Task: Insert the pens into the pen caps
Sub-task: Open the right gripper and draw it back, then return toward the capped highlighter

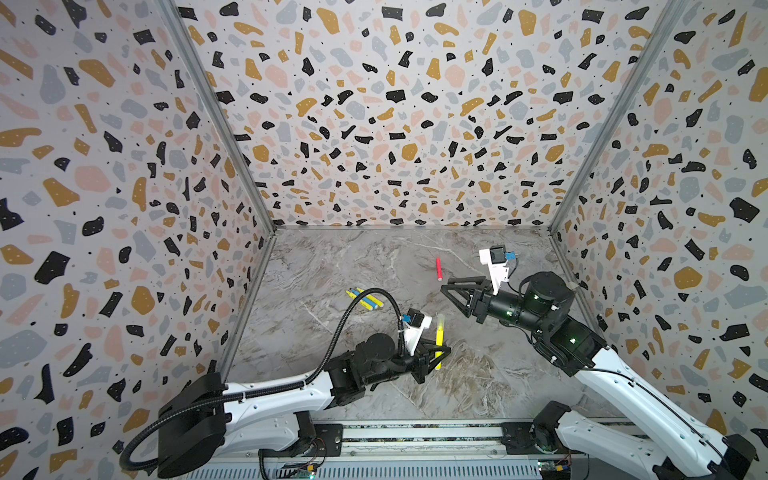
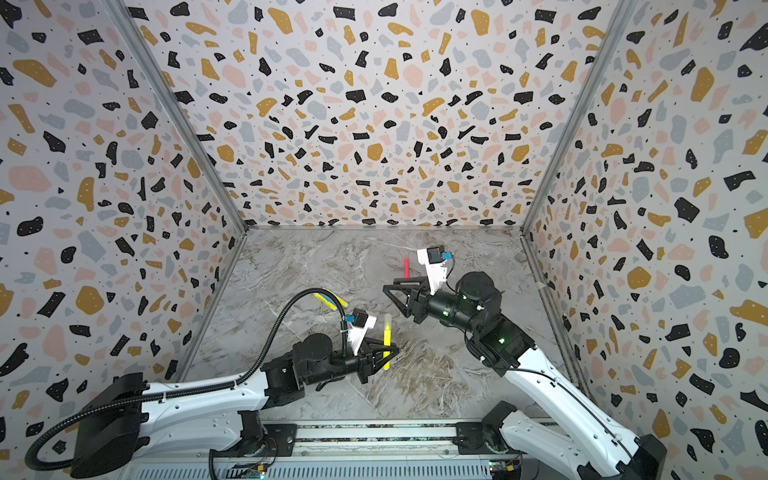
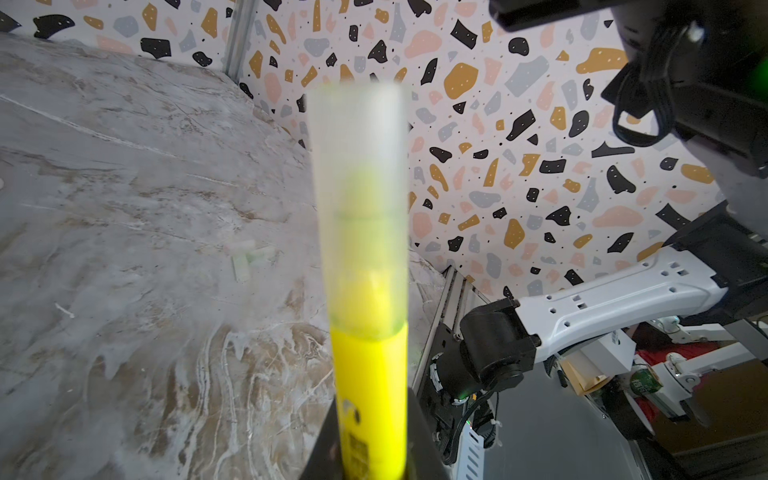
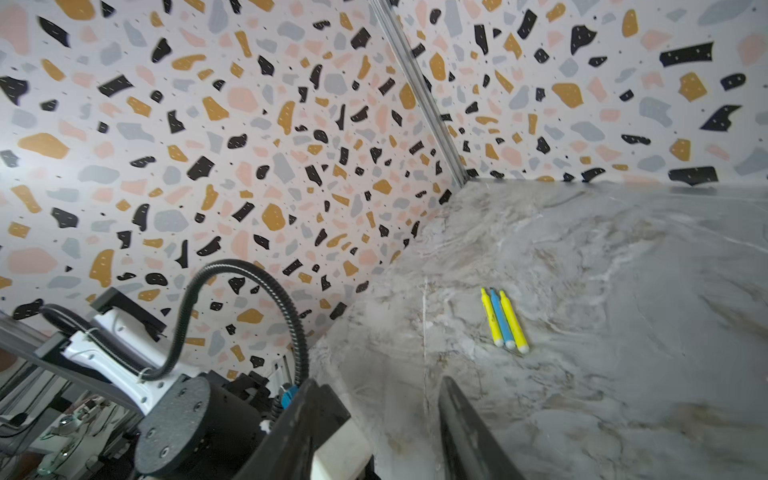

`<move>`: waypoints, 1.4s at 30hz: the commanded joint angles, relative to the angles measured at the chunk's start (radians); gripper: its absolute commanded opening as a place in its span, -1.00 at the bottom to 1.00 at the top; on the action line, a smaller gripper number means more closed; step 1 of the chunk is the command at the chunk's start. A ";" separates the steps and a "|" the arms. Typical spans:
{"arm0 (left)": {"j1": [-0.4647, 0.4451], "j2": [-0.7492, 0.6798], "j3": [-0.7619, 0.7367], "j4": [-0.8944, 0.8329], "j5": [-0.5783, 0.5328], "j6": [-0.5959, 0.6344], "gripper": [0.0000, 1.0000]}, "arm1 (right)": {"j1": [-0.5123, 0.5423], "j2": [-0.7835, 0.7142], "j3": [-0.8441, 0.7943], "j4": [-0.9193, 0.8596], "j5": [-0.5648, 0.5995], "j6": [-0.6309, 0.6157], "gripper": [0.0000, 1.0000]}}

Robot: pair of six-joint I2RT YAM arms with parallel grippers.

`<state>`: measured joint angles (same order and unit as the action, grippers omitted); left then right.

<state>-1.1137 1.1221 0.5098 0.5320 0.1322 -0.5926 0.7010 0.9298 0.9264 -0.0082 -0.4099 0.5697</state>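
Left wrist view: one yellow pen (image 3: 370, 374) was clamped, capped, in the left claw (image 1: 438, 355).
Three pens (image 4: 503, 320) far left and a red pen (image 1: 438, 268) were judged uncapped on the table (image 1: 374, 257); the right claw (image 4: 381, 386) was seen parted, empty.

Honestly, nothing legible anywhere in these. The closest thing is a patch of dark print on the barrel of the yellow pen (image 3: 370, 374) in the left wrist view, down at its lower end, but it's too blurry to make out a single letter or number.
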 commanded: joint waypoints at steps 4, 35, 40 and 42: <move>-0.001 0.007 0.052 -0.002 -0.041 0.037 -1.00 | 0.043 0.032 0.028 -0.142 0.093 -0.053 -0.07; 0.000 0.008 0.061 0.014 -0.044 0.028 -1.00 | 0.087 0.066 -0.040 -0.107 0.055 -0.031 -0.39; 0.000 0.003 0.063 0.019 -0.042 0.026 -1.00 | 0.096 0.066 -0.051 -0.107 0.053 -0.027 -0.56; 0.000 -0.001 0.063 0.019 -0.042 0.024 -1.00 | 0.098 0.065 -0.057 -0.104 0.055 -0.025 -0.71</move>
<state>-1.1137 1.1336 0.5377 0.4862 0.0921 -0.5728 0.7929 0.9951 0.8833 -0.1150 -0.3519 0.5419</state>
